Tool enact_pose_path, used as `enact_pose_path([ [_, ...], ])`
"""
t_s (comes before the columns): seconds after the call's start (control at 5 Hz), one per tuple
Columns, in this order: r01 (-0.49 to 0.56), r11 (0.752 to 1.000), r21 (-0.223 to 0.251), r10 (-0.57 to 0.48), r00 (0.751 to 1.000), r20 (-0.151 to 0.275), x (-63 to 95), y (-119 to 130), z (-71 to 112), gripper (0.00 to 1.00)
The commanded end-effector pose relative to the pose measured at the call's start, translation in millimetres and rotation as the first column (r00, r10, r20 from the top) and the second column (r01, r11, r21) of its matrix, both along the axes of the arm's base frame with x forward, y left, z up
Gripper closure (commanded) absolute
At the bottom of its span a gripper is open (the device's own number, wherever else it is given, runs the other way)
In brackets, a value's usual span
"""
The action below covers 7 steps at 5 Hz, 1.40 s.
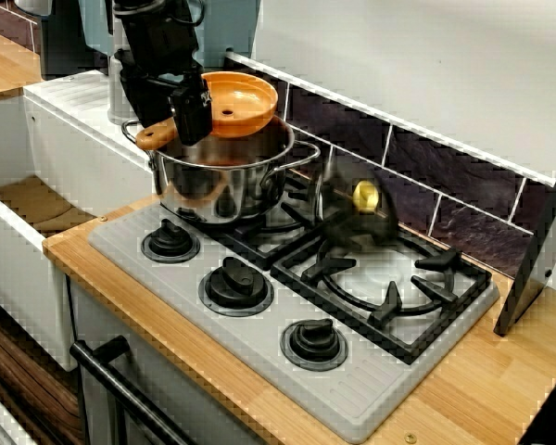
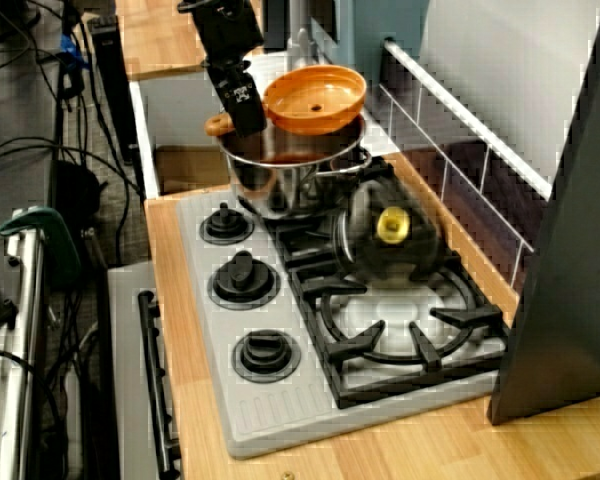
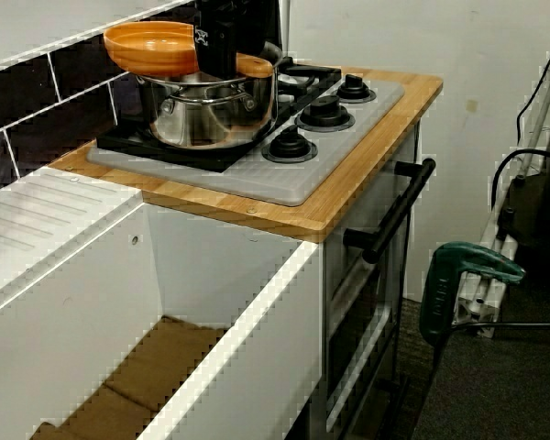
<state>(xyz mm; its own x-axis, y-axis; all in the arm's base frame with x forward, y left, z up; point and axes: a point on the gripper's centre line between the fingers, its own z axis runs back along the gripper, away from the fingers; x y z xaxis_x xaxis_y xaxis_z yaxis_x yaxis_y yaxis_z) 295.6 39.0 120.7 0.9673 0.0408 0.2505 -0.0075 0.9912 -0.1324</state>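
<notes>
Starting nearest in the view from the front: a black bar handle (image 1: pixel 120 385) on the oven front, round and matte. Above it is the bench (image 1: pixel 463 389), pale wood with visible grain. On it lies a grey ribbed hob plate (image 1: pixel 352 399), a rectangle with rounded corners. A row of black knobs (image 1: pixel 234 281) runs along its front edge, round, each in a ringed collar. Behind them are black grates (image 1: pixel 389 287), square frames with prongs pointing inward. On the right grate sits a dark blurred object (image 1: pixel 357 218) with a yellow spot; its shape cannot be told.

Left of the bench is a white sink basin (image 1: pixel 9 250), boxy, with a brown pad (image 1: pixel 37 204) lying flat in it.

On the rear left grate stands a steel pot (image 1: pixel 227 181), shiny, round, with loop handles. The inside shows only an orange-brown sheen; contents cannot be told.

An orange pan (image 1: pixel 246 102), smooth plastic, shallow and round, sits tilted over the pot's back rim. Its stubby handle (image 1: pixel 148 136) sticks out left.

The black end effector (image 1: pixel 193 125) comes down from above, clenched on that handle.

Furthest back are glossy dark wall tiles (image 1: pixel 463 199) with pale grout.
</notes>
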Motion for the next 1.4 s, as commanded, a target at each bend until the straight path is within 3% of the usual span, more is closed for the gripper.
enact_pose_path([
  [0.0, -0.006, 1.0, 0.006, 0.005, 0.999, 0.04, 5.6, 6, 16.0, 0.0],
  [0.4, -0.002, 1.0, -0.013, 0.003, 0.999, 0.036, 8.2, 6, 23.1, 0.0],
  [0.8, 0.078, 0.997, -0.022, -0.076, 0.995, 0.065, 2.1, -12, 34.7, 0.0],
  [1.2, 0.168, 0.986, 0.011, -0.168, 0.982, 0.087, -3.0, -41, 47.7, 0.0],
])
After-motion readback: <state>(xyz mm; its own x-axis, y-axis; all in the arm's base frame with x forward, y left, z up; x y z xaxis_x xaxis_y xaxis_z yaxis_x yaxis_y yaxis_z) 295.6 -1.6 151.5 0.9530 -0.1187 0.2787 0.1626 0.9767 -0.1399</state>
